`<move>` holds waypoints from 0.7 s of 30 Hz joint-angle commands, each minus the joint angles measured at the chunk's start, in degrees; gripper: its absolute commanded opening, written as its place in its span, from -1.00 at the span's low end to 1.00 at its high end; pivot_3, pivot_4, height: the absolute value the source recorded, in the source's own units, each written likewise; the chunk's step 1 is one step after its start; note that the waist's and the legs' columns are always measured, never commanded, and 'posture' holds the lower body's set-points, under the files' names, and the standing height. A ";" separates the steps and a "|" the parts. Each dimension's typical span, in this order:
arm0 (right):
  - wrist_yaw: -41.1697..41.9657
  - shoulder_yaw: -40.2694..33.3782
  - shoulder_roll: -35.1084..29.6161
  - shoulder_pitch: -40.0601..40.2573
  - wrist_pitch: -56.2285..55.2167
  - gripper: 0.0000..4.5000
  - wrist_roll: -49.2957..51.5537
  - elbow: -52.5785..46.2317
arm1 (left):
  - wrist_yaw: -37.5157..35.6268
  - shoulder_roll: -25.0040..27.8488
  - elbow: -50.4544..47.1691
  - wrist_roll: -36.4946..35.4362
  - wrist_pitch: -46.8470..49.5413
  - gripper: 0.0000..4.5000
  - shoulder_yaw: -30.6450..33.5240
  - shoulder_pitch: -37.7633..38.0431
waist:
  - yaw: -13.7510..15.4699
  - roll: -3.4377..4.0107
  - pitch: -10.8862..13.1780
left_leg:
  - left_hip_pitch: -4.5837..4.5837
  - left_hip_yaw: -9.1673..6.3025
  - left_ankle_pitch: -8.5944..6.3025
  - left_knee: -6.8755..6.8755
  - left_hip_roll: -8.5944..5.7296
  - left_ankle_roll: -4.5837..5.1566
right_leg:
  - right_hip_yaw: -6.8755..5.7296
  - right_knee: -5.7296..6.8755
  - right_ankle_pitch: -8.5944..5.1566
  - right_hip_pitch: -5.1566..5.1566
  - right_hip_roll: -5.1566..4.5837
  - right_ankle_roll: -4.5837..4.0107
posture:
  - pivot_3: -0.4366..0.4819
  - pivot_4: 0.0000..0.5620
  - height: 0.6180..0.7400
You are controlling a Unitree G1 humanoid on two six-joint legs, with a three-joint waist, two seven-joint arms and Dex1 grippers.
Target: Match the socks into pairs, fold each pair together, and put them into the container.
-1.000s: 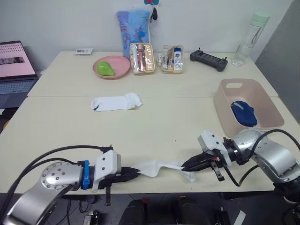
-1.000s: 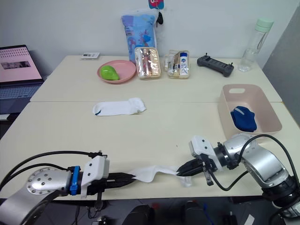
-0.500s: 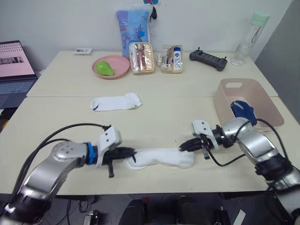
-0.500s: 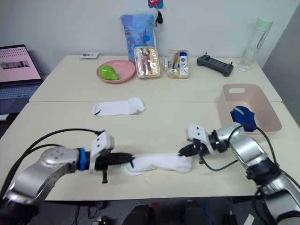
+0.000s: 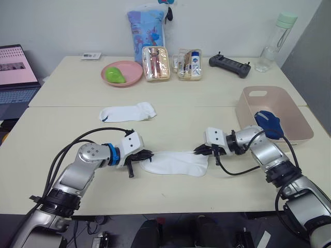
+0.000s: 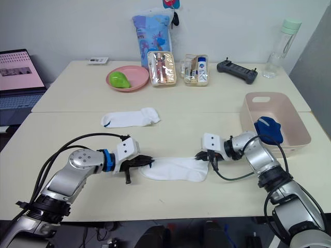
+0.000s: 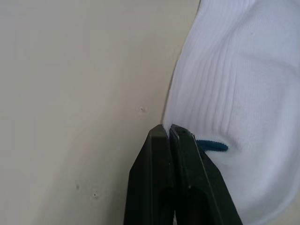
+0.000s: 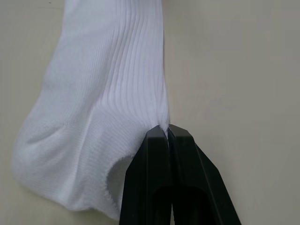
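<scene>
Socks in sight number three bundles at most: one white sock [image 5: 176, 163] stretched flat on the near part of the tabletop [image 5: 207, 119], a second white sock [image 5: 128, 112] lying alone farther back toward the left, and a dark blue bundle [image 5: 270, 123] inside the container [image 5: 298, 122] at the right edge. How many blue socks make up that bundle cannot be told; its lower part is partly hidden by the right arm and its cable.

Each end of the near sock is pinched. The left pincer [image 7: 169, 130] is closed on its toe end, just beside a small blue mark, and the right pincer [image 8: 166, 130] is closed on the opposite end, by the ribbed part. Both sets of fingers press together with only cloth between them.

Behind stand one pink plate [image 5: 123, 73] holding a green item, two clear pouches [image 5: 156, 64], one black controller [image 5: 230, 66], one bottle [image 5: 276, 42] and a laptop [image 5: 18, 72] cut off at the left.
</scene>
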 commanded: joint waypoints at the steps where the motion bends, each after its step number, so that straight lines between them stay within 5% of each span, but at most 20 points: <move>1: -2.56 -4.59 -0.49 -0.47 -2.04 -0.69 0.64 -1.89 | 0.96 0.09 -1.21 0.26 -0.95 -0.71 2.37 0.13 | 0.00 0.00 0.00 | 0.00 -0.01 0.00 0.00 0.00 0.00 | -0.01 0.00 0.00 0.00 0.00 0.00 | -0.05 -0.47 1.00; 5: -3.30 -7.79 -0.68 0.38 -0.50 -0.08 2.89 -4.81 | 3.89 0.17 -1.90 0.72 -2.62 -0.13 5.29 1.24 | -0.04 0.00 0.00 | 0.01 -0.01 0.00 0.00 0.01 0.00 | 0.00 0.01 0.00 0.00 0.00 0.00 | -0.05 -0.47 1.00; 6: -3.72 -8.79 -0.80 0.83 -0.09 -0.08 3.42 -6.11 | 4.34 0.15 -2.66 0.00 -2.90 0.00 6.62 1.75 | -0.03 0.00 0.00 | 0.01 -0.01 0.00 -0.01 0.02 0.00 | 0.00 0.01 0.00 0.00 0.00 0.00 | -0.05 -0.47 1.00; 13: -10.94 -11.84 5.79 7.93 7.86 -0.08 9.20 -20.63 | 6.69 -4.34 -11.44 -4.97 -7.01 0.00 11.08 6.44 | 0.04 0.00 -0.04 | -0.02 -0.04 0.00 -0.02 0.04 0.00 | -0.02 -0.01 0.00 0.01 -0.03 0.00 | -0.05 -0.47 1.00; 16: -11.99 -7.89 7.78 12.87 6.52 -0.36 6.57 -24.40 | 8.46 -7.59 -13.17 -3.92 -6.83 -0.28 8.95 8.29 | 0.08 0.00 -0.03 | -0.02 -0.05 0.00 -0.02 0.04 0.00 | -0.02 -0.01 0.00 0.02 -0.03 0.00 | -0.05 -0.47 1.00; 20: -14.84 -3.91 9.86 15.52 3.50 -0.99 2.00 -21.22 | 11.68 -11.81 -10.80 -0.09 -8.64 -0.87 5.46 10.25 | 0.05 0.00 -0.03 | 0.04 -0.02 0.00 0.01 -0.02 0.00 | 0.01 0.02 0.01 0.06 -0.03 0.02 | -0.05 -0.47 1.00; 21: -15.26 -3.44 10.00 15.78 2.91 -1.00 1.19 -20.61 | 11.97 -12.28 -10.33 0.59 -9.05 -0.98 4.82 10.73 | 0.00 0.00 -0.03 | 0.05 -0.02 0.00 0.01 -0.02 0.00 | 0.01 0.03 0.02 0.06 -0.03 0.02 | -0.05 -0.47 1.00</move>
